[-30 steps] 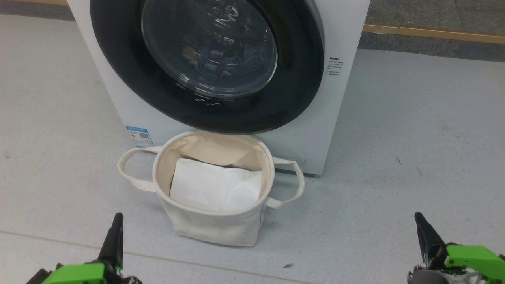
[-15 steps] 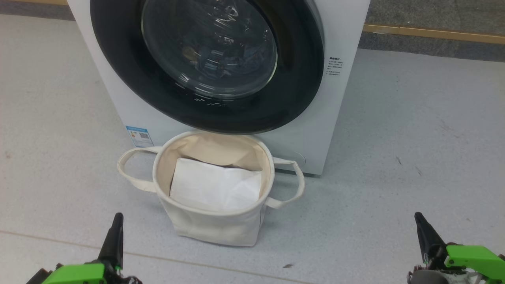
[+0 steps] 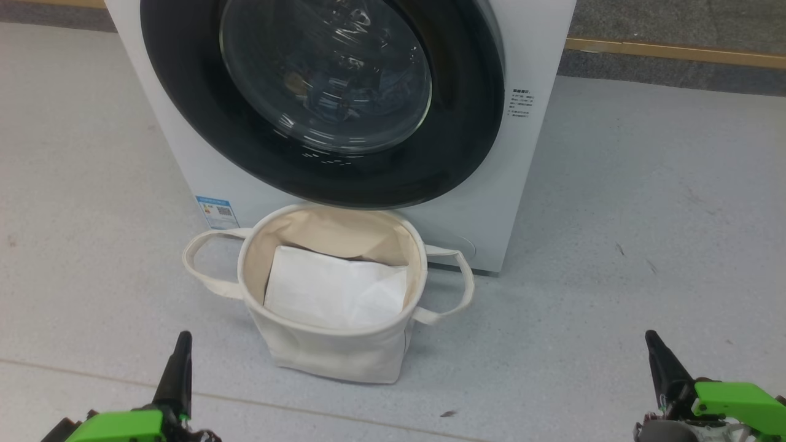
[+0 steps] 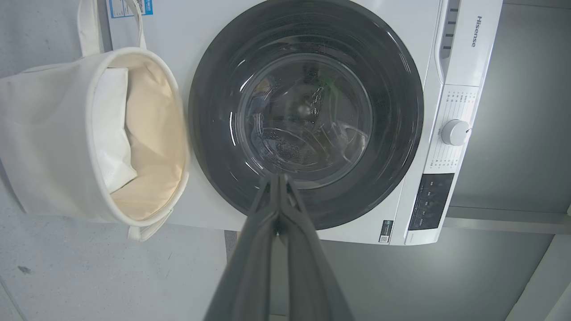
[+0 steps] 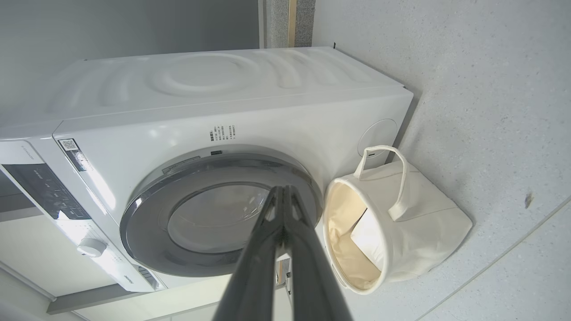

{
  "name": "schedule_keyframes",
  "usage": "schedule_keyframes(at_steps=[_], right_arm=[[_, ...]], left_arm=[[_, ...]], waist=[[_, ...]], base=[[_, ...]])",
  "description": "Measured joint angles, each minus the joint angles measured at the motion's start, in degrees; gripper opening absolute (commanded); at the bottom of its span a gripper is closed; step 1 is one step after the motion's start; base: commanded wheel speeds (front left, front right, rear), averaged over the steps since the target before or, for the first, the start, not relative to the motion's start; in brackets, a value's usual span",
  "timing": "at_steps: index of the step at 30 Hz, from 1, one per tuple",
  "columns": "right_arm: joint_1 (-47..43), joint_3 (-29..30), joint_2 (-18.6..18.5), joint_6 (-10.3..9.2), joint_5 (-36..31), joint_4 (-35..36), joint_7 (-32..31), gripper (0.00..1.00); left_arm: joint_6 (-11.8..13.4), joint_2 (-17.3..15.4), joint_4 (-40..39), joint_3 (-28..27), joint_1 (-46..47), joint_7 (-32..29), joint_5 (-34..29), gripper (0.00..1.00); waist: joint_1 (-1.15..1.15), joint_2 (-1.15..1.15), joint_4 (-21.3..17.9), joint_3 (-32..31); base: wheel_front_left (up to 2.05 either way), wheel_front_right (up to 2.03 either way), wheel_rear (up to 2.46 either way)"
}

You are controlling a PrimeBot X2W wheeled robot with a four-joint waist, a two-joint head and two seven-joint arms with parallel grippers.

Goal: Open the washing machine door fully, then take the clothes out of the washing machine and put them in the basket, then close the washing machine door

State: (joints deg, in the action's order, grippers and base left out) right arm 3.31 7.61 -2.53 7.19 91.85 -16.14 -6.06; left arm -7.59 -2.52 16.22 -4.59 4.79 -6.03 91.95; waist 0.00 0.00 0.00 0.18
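The white washing machine (image 3: 528,55) stands ahead with its round black-rimmed door (image 3: 466,123) slightly ajar. Through the glass I make out only dark shapes and reflections, so the clothes are not clearly visible. The cream canvas basket (image 3: 331,350) sits on the floor just below the door, holding a plain white sheet (image 3: 334,288). My left gripper (image 3: 179,362) is shut at the lower left, my right gripper (image 3: 658,359) shut at the lower right, both well short of the basket and holding nothing. The wrist views show the door (image 4: 223,133) (image 5: 142,232) and basket (image 4: 44,133) (image 5: 428,223).
Grey speckled floor (image 3: 645,215) spreads on both sides of the machine. A wooden skirting strip (image 3: 675,52) runs along the back wall on the right. The control panel and white dial (image 4: 454,132) are at the machine's top.
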Motion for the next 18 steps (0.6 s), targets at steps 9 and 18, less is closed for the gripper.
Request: schedule_keyframes(at_steps=[9, 18], right_arm=[[0.00, 0.00, 0.00, 0.00, 0.00, 0.00, 0.01, 0.00], [0.00, 0.00, 0.00, 0.00, 0.00, 0.00, 0.00, 0.00]], left_arm=[[0.01, 0.00, 0.00, 0.00, 0.00, 0.00, 0.00, 0.00], [0.01, 0.00, 0.00, 0.00, 0.00, 0.00, 0.00, 0.00]], waist=[[0.00, 0.00, 0.00, 0.00], [0.00, 0.00, 0.00, 0.00]], base=[[0.00, 0.00, 0.00], [0.00, 0.00, 0.00]])
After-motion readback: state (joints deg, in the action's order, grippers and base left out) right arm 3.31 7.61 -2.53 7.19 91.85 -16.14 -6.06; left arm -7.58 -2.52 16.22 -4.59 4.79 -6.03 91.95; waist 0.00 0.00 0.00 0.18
